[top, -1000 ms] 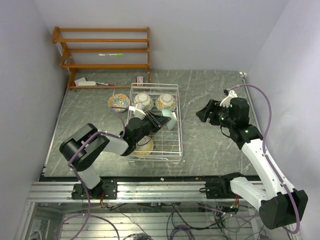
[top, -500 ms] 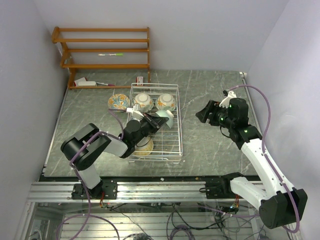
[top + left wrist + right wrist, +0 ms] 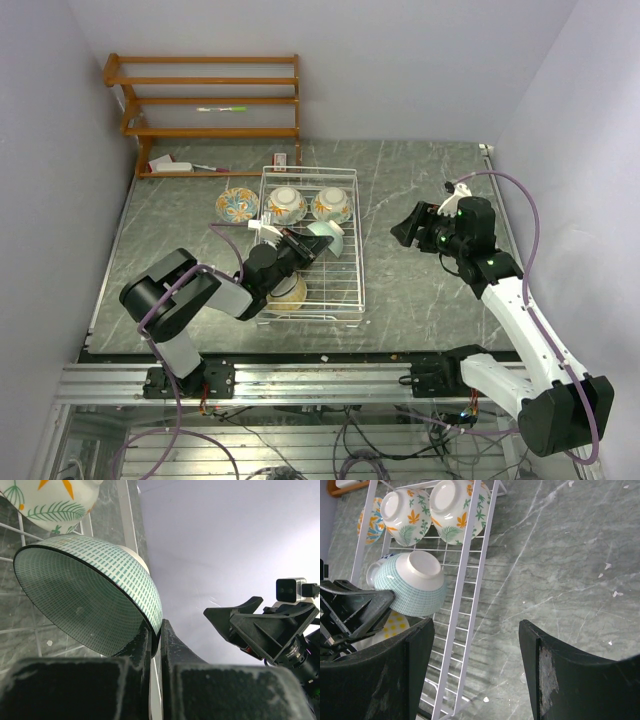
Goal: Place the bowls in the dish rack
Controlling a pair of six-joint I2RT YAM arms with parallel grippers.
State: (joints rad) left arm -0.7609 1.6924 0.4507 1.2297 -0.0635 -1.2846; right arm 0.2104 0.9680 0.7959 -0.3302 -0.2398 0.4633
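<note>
My left gripper [image 3: 308, 240] [image 3: 156, 632] is shut on the rim of a green-checked bowl [image 3: 327, 237] [image 3: 85, 595] [image 3: 412, 587], held tilted over the white wire dish rack [image 3: 356, 235] [image 3: 470, 575]. Two leaf-patterned bowls [image 3: 287, 204] [image 3: 332, 204] [image 3: 402, 510] [image 3: 457, 507] stand in the rack's far row. A yellow-dotted bowl [image 3: 290, 294] [image 3: 395, 625] lies in the near part of the rack, under the left arm. Another patterned bowl [image 3: 237, 204] [image 3: 367, 515] sits on the table left of the rack. My right gripper [image 3: 407, 226] [image 3: 477, 667] hangs open right of the rack, holding nothing.
A wooden shelf [image 3: 205, 100] stands at the back left with a pen on it. Small items [image 3: 172, 165] lie on its lowest board. Walls close in on the left and right of the marble table [image 3: 420, 290].
The left gripper has closed on the green-checked bowl and moved a little to the left. The right arm has barely moved.
</note>
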